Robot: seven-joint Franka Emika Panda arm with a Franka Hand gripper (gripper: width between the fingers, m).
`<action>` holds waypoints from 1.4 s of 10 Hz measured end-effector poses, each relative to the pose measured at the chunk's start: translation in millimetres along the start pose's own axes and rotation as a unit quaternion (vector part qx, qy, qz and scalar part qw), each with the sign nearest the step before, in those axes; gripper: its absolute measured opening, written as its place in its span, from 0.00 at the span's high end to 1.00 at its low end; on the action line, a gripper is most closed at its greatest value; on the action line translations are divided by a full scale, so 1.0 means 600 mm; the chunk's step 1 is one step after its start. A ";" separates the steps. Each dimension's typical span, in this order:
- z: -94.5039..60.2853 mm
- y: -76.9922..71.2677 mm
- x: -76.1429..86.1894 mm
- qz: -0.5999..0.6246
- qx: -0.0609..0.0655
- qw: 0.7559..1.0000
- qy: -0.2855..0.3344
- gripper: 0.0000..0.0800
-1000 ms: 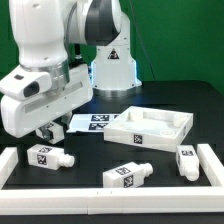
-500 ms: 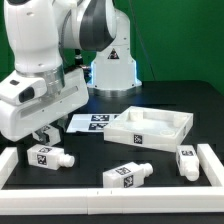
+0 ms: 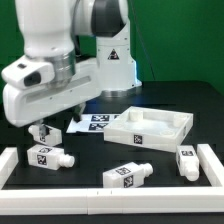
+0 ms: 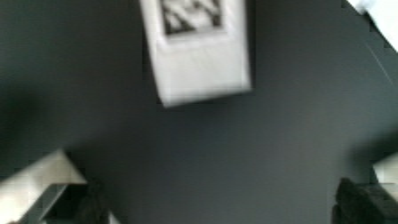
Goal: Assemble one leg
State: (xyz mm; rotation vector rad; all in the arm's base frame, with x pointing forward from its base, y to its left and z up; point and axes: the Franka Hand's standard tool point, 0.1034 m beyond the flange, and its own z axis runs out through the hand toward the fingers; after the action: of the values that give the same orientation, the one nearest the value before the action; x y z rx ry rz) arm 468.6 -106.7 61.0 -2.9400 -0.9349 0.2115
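Note:
Three white legs with black-and-white tags lie on the dark table in the exterior view: one at the front left, one at the front middle, one at the right. My gripper hangs just above and behind the front left leg. A small white tagged piece shows beside its fingers; I cannot tell what it is. In the wrist view my gripper is open, its dark fingers wide apart with only bare table between them. A blurred white tagged piece lies beyond them.
The large white square tray-like panel lies right of centre. The marker board lies flat behind the gripper. Low white rails border the table's front and sides. The robot base stands at the back.
The arm's hand has lifted and swung slightly toward the exterior view's right. The legs and the panel have not moved.

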 end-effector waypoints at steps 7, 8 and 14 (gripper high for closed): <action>-0.075 0.006 0.184 0.229 0.004 0.973 0.009 0.19; -0.074 0.006 0.184 0.229 0.004 0.973 0.009 0.19; -0.061 -0.006 0.255 0.443 0.003 0.895 0.059 0.19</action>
State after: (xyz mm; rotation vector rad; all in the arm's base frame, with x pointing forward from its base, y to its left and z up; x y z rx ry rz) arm 595.3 -15.8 80.0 -3.0803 0.4731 0.0533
